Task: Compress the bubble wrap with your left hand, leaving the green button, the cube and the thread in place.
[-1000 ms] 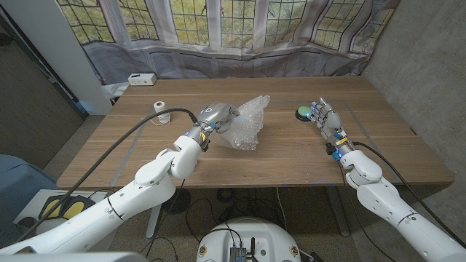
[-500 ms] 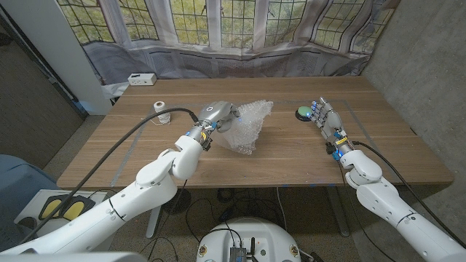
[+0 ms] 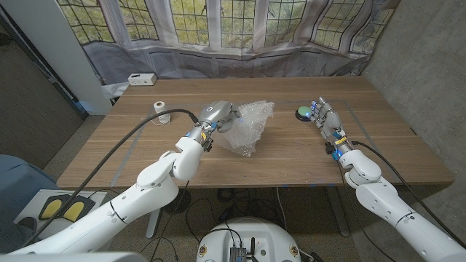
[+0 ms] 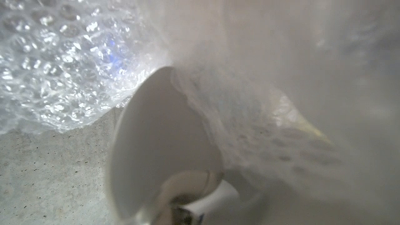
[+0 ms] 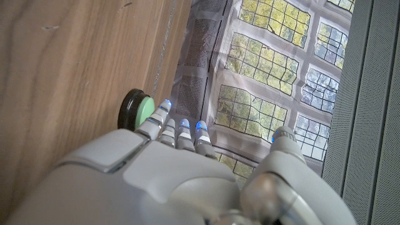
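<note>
At mid-table the bubble wrap [image 3: 247,128] sat bunched in my left hand [image 3: 216,115], which gripped it; squeeze underway, wrap not yet flat, I judged. Left wrist view showed film over the fingers. Right hand [image 3: 325,118] waited, fingers apart, beside green button [image 3: 303,112]; thread [image 3: 159,108] apart.

A wooden table [image 3: 291,156] stands before a hanging printed backdrop [image 3: 240,33] of leaded windows over greenery; a grey concrete wall [image 3: 429,73] rises on the right, a dark panel [image 3: 29,109] on the left
</note>
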You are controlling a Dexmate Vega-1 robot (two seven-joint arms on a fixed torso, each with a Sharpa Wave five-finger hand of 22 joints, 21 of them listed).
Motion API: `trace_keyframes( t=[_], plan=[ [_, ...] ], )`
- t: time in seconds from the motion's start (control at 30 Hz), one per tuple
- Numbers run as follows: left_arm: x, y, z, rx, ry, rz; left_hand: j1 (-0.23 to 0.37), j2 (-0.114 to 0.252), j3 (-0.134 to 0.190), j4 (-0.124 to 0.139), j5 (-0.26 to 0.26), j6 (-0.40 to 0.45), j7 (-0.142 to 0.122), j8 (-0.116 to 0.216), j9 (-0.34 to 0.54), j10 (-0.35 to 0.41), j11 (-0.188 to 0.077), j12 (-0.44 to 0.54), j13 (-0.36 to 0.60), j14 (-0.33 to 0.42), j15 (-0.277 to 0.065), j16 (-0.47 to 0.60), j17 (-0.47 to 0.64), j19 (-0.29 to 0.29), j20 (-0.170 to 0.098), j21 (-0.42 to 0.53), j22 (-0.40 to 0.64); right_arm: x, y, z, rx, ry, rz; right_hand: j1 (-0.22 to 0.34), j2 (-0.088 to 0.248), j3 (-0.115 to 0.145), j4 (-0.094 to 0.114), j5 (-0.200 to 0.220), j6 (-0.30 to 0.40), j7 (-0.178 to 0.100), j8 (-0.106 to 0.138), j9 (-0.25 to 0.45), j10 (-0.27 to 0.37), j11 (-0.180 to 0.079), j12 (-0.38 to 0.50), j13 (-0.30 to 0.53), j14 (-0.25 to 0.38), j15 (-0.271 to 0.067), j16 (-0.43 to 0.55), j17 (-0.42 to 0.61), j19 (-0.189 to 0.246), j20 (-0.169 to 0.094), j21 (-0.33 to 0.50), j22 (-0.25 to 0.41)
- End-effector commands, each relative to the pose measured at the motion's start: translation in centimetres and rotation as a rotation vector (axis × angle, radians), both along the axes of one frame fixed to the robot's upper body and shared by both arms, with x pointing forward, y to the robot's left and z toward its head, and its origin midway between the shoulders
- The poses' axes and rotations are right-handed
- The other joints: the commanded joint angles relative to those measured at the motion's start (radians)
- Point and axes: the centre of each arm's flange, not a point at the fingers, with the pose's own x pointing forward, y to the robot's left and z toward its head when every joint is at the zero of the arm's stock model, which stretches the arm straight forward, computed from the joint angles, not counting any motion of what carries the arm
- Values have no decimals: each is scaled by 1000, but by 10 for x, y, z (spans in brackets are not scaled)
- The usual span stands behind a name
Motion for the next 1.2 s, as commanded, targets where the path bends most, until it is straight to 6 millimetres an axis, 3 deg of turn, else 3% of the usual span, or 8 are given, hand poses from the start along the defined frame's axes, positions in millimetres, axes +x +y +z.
trace_keyframes(
  t=[0.03,0.1,0.23,0.37,0.67,0.9,1.2],
  plan=[
    [-1,-2,-1,22,18,44,-71,-5,2,13,5,-54,-7,-35,-6,-35,3,-50,-28,69,-148,-56,-30,-46,42,18,-9,1,0,-2,-2,3,6,5,5,1,0,2,7,-1,1,4,3,4,1,5,-1,3,-3,3,4,4,0,4],
    [-1,-3,0,35,20,58,-112,-14,-13,24,2,-72,-17,-50,-9,-48,-3,-69,-40,47,-130,-74,-42,-66,59,20,-12,1,0,-3,2,6,6,5,5,1,0,2,7,-1,1,4,3,4,1,5,-1,4,-3,3,4,4,0,4],
    [-1,-3,2,55,35,67,-150,-5,-13,30,5,-88,-17,-67,-14,-57,-4,-93,-56,12,-108,-106,-61,-121,88,12,-16,1,-1,-3,8,7,7,6,5,1,0,2,7,-2,1,4,3,4,1,5,-1,4,-3,3,4,5,0,4],
    [-1,-4,4,78,43,77,-212,-16,-23,41,6,-122,-21,-93,-19,-87,1,-121,-68,-51,-75,-152,-87,-182,134,-4,-20,1,-1,-4,5,2,7,6,5,1,0,2,7,-3,1,4,3,4,1,5,-1,4,-3,3,4,5,0,4],
    [-2,-4,6,91,44,84,-258,-17,-17,32,11,-173,-17,-136,-29,-139,3,-158,-78,-141,-51,-205,-110,-277,187,-39,-24,0,0,-4,5,3,9,5,5,0,0,2,7,-2,1,4,3,4,1,5,-1,5,-3,4,5,5,0,4],
    [-2,-4,5,85,49,80,-267,-14,-10,23,13,-199,-15,-158,-35,-172,20,-176,-81,-169,-42,-219,-116,-302,203,-52,-25,0,1,-4,4,2,9,6,6,0,0,2,8,-1,1,4,4,4,1,5,0,4,-2,4,5,4,0,4],
    [-3,-2,2,50,40,61,-180,16,40,-28,22,-169,-12,-160,-36,-132,17,-163,-72,-138,-67,-200,-111,-277,186,-43,-24,-2,1,-6,2,5,11,5,6,0,0,2,8,-1,1,4,5,4,1,5,0,6,-2,4,5,5,0,4]
  ],
)
